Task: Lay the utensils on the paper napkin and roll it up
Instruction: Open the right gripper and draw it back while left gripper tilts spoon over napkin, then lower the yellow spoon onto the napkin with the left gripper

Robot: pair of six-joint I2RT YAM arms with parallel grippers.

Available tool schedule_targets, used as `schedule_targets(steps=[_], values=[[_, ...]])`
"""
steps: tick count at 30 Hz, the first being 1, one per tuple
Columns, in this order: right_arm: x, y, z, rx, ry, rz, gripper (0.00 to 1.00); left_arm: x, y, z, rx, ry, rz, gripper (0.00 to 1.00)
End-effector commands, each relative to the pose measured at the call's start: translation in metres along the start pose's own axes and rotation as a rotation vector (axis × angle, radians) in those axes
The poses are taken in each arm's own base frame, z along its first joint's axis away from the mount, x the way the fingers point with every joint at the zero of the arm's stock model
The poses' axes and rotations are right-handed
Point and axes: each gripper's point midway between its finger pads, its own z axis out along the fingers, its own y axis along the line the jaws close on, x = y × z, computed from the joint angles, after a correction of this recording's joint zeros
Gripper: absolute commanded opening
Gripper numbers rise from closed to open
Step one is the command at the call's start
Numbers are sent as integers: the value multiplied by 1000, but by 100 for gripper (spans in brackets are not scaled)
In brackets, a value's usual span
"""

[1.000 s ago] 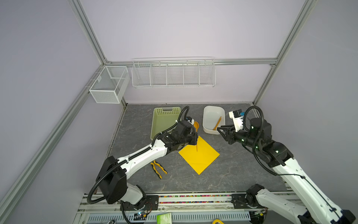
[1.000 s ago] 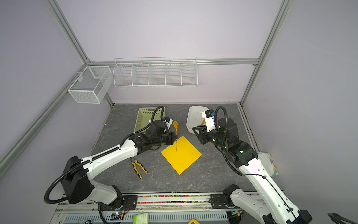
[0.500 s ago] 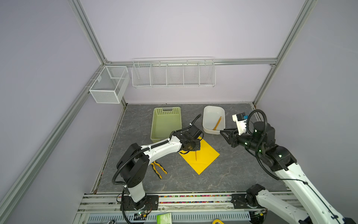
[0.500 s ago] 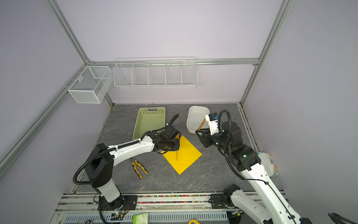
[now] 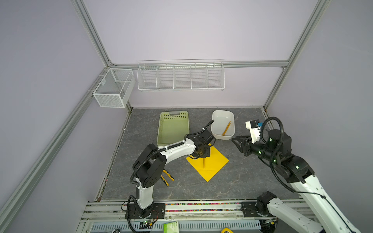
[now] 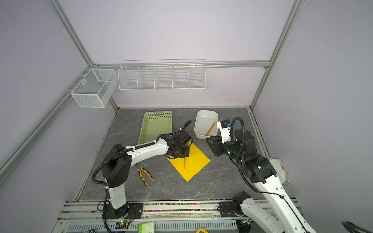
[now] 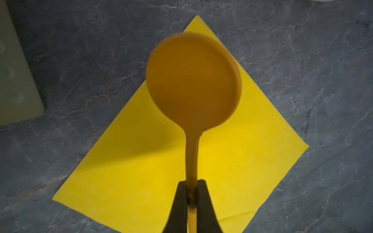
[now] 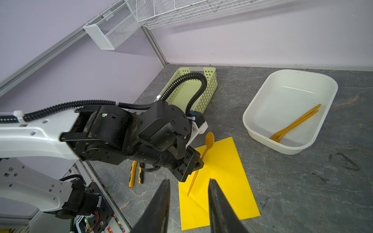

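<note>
The yellow paper napkin [image 5: 214, 161] [image 6: 193, 164] [image 7: 131, 171] [image 8: 222, 177] lies flat as a diamond on the grey table. My left gripper [image 5: 201, 150] [image 6: 179, 151] [image 7: 191, 182] [image 8: 193, 163] hangs over its middle part, shut on the handle of the orange spoon [image 7: 193, 80] [image 8: 210, 140]. The spoon is tilted, bowl up, and its handle end [image 5: 204, 164] points down at the napkin; I cannot tell if it touches. A second thin orange utensil [image 5: 226, 128] [image 6: 210, 128] [image 8: 294, 124] lies in the white tub [image 5: 222, 137] [image 8: 282, 148]. My right gripper [image 5: 235, 139] [image 6: 209, 139] [image 8: 188, 181] is open and empty, right of the napkin.
A pale green perforated basket [image 5: 173, 129] stands behind the left arm. Yellow-and-black pliers [image 5: 167, 177] [image 6: 144, 174] lie left of the napkin. Wire baskets [image 5: 180, 76] hang on the back wall, and a mesh box [image 5: 113, 88] on the left wall. A tissue box [image 6: 280, 169] sits at the right edge.
My left arm has folded back and brought the spoon nearer and lower, over the napkin. The right arm has shifted only slightly.
</note>
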Motion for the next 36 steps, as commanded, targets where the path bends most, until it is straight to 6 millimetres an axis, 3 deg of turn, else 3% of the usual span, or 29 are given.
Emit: schedule_targets(steps=[1,16,36], values=[[9,-7,-1,23,14,30,35,0,0,3,-20,11,19,0],[14,-7,-15,36,-9,59,36,6,6,19,-45,52,-6,0],[13,-8,-12,40,-6,65,36,0,7,27,-33,57,-19,0]])
